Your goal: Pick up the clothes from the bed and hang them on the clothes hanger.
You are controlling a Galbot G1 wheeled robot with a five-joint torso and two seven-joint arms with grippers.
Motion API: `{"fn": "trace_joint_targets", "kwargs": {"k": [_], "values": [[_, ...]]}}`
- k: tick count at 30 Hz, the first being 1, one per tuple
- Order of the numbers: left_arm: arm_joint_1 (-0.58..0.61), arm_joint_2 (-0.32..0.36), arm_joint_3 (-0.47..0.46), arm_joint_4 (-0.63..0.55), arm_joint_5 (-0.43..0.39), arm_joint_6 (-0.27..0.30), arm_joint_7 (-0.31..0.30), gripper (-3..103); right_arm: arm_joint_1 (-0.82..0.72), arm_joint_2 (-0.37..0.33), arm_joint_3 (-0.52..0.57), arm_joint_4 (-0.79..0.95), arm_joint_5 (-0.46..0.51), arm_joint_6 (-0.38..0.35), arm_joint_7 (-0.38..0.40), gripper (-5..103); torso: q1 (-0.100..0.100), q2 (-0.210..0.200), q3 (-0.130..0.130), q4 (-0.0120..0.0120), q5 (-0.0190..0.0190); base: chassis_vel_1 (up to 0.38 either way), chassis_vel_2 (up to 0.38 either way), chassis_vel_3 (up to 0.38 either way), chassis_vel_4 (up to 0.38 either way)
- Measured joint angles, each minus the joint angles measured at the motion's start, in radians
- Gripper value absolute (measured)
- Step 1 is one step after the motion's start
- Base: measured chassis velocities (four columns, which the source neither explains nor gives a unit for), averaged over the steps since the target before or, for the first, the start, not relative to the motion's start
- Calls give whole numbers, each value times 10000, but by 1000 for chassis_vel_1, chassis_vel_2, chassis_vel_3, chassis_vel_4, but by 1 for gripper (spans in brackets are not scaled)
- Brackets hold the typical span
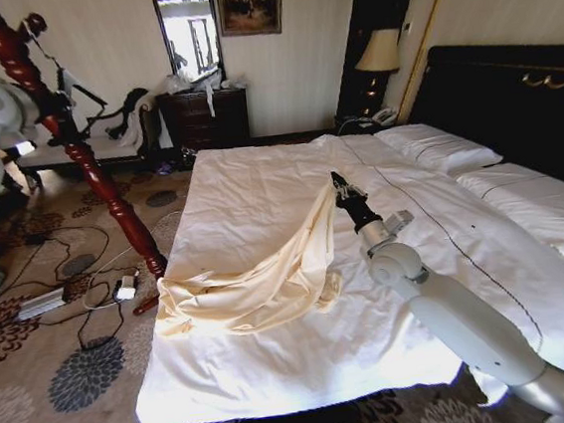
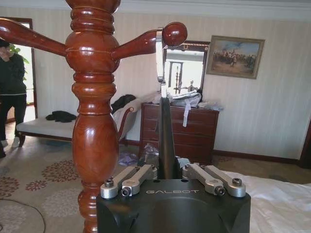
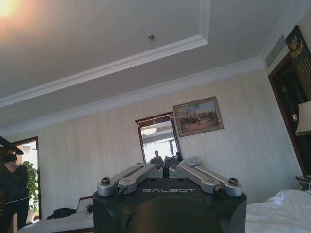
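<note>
The pale cream clothes (image 1: 268, 273) lie wrinkled on the near left part of the bed (image 1: 277, 372). One edge is pulled up into a peak at my right gripper (image 1: 338, 179), which reaches over the white sheet and is shut on the cloth. In the right wrist view that gripper (image 3: 165, 164) points up toward the ceiling with its fingers together. My left gripper (image 2: 168, 167) is shut on the black clothes hanger (image 2: 166, 136), held upright and seen edge-on. Its silver hook (image 2: 159, 58) sits at a knobbed peg of the red wooden coat stand (image 2: 93, 121).
The coat stand (image 1: 87, 160) rises from the carpet left of the bed. Cables and a power strip (image 1: 41, 303) lie on the floor beside it. A dark dresser (image 1: 208, 114) and a bench (image 1: 86, 145) stand at the far wall. Pillows (image 1: 436, 147) lie against the black headboard (image 1: 510, 89).
</note>
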Motion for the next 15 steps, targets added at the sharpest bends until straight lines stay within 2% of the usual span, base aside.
{"fn": "trace_joint_targets", "kwargs": {"k": [4,9,15], "values": [[53,34,-106,-23,-40,-77,92,16,-60,-58,50,14,-10,0,6,0,0,0,0,2,-1,0,0,0,0],[64,33,-340,-159,-9,-460,296,16,-77,-109,58,8,-36,0,24,0,0,-1,0,2,-1,0,0,0,0],[-65,49,-593,-781,17,-726,425,16,-71,-125,89,24,-37,0,119,0,0,0,0,1,0,0,0,0,0]]}}
